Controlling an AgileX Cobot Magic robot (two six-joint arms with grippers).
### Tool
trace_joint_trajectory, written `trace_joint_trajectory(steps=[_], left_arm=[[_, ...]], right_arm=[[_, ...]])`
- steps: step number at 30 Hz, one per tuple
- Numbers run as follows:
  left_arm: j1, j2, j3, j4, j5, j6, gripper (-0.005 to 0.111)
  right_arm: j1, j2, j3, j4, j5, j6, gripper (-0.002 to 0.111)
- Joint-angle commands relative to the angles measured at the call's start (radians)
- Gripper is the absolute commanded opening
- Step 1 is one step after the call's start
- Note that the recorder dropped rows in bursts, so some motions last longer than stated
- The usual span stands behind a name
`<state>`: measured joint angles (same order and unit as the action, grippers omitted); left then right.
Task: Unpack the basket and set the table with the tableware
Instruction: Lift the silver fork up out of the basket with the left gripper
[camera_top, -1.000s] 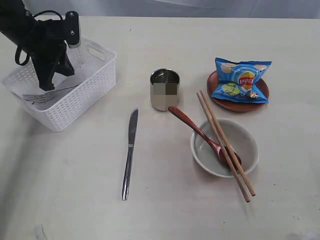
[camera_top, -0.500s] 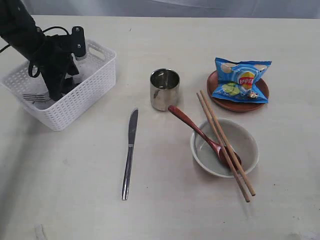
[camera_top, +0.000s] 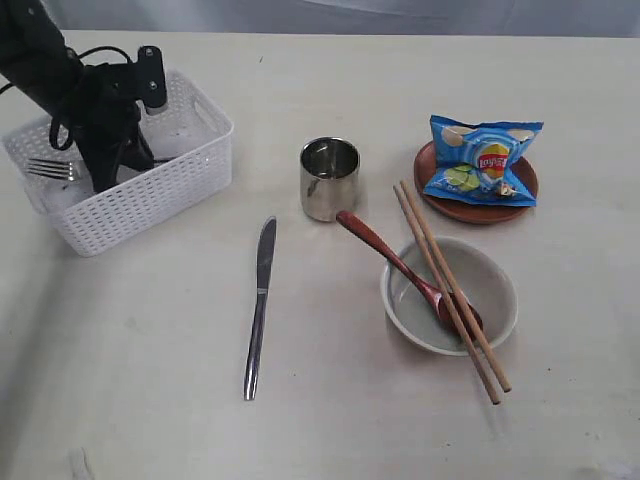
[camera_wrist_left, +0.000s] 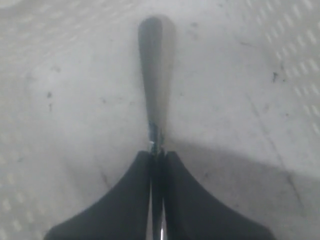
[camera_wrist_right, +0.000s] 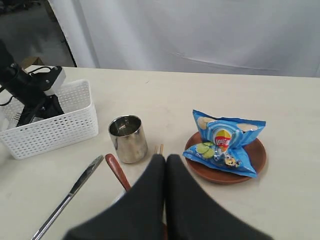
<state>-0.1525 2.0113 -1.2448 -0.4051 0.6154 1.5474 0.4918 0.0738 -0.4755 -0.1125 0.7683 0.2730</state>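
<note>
Plainly, we find the fork inside the basket, its tines at the basket's left end in the exterior view. Its handle runs between the jaws of our left gripper, which pinch the thin steel. In our left wrist view the handle stretches away from the fingertips over the basket floor. The basket sits at the far left of the table. Out on the table lie the knife, the cup, the bowl with spoon and chopsticks across it, and the plate under the chip bag. Our right gripper has its jaws pressed together.
</note>
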Motion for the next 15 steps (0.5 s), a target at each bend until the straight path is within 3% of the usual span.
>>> trace_joint_trajectory(steps=[1,12,15], left_arm=[[0.0,-0.094,0.004,0.009,0.011,-0.008,0.0],[0.0,-0.277,0.004,0.016,0.02,-0.018,0.0],[0.0,-0.332,0.004,0.016,0.054,0.068,0.0]], right_arm=[[0.002,-0.001,0.001,-0.001,-0.001,0.005,0.0],[0.002,-0.001,0.001,-0.001,-0.001,0.002,0.0],[0.002,-0.001,0.001,-0.001,-0.001,0.002,0.0]])
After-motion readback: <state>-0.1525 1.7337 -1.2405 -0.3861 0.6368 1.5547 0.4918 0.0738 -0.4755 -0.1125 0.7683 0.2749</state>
